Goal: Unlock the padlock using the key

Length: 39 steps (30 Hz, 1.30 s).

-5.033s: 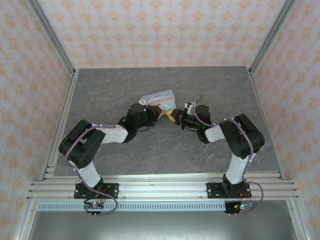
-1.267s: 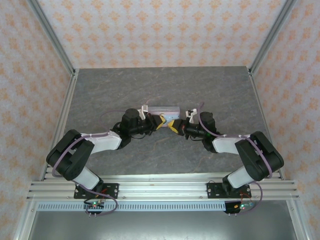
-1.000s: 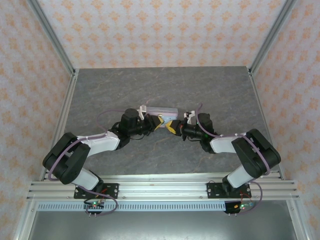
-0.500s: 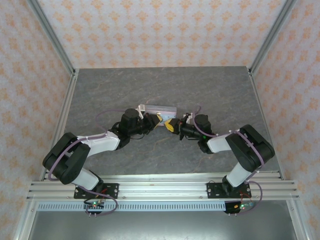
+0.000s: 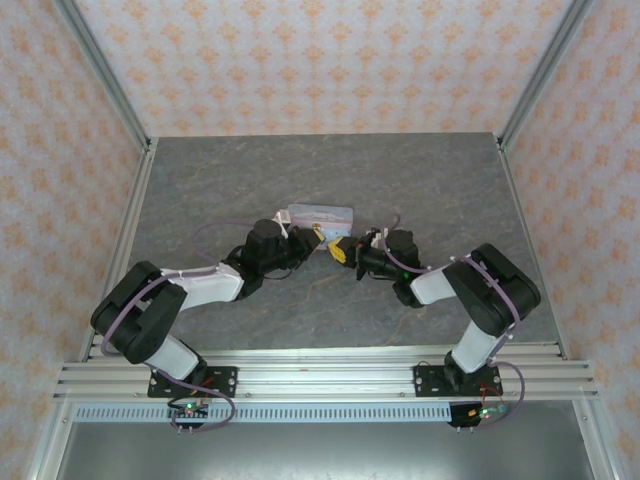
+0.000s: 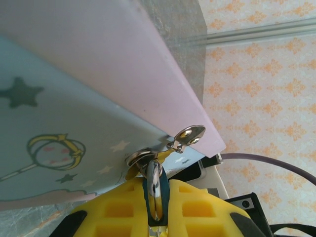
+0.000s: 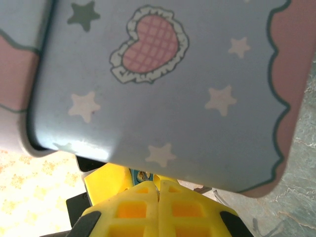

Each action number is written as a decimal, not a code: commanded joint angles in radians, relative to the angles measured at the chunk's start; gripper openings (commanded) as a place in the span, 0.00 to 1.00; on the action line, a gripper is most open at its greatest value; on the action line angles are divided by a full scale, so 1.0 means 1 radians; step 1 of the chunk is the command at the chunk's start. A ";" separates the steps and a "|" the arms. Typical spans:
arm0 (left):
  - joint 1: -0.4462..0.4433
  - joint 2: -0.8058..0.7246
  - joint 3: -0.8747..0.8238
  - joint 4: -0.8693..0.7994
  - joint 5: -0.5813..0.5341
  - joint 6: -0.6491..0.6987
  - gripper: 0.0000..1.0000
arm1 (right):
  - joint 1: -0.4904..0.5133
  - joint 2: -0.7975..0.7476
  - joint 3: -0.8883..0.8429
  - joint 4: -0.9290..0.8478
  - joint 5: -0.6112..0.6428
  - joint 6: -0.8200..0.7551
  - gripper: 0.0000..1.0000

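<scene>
The small teal padlock (image 6: 165,195), with its metal shackle (image 6: 155,190) hooked through the tin's latch (image 6: 142,158), sits between the yellow fingers of my left gripper (image 6: 155,200), which is shut on it. In the right wrist view a corner of the padlock (image 7: 135,176) shows just past my right gripper (image 7: 158,190). That gripper is shut on a thin metal key (image 7: 156,188) whose tip reaches toward the padlock. From above, the left gripper (image 5: 319,240) and the right gripper (image 5: 344,251) meet tip to tip below the tin (image 5: 320,213).
The pale blue and pink tin (image 7: 163,89) with stars and a heart on its lid lies at the middle of the grey table (image 5: 430,180), tilted up against the grippers. Metal frame posts and patterned walls enclose the table.
The tin has shifted slightly back and turned a little. Both grippers stayed shut and close together, and the right arm's elbow has drawn in to the left.
</scene>
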 commanded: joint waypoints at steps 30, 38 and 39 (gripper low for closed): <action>-0.109 0.021 -0.031 0.208 0.059 -0.057 0.00 | -0.023 0.209 0.204 0.033 -0.108 -0.156 0.00; -0.113 0.063 -0.028 0.186 0.008 -0.033 0.00 | -0.025 0.281 0.282 0.125 -0.060 -0.014 0.00; -0.113 0.068 -0.030 0.189 -0.003 -0.031 0.00 | -0.026 0.297 0.295 0.137 -0.048 0.010 0.00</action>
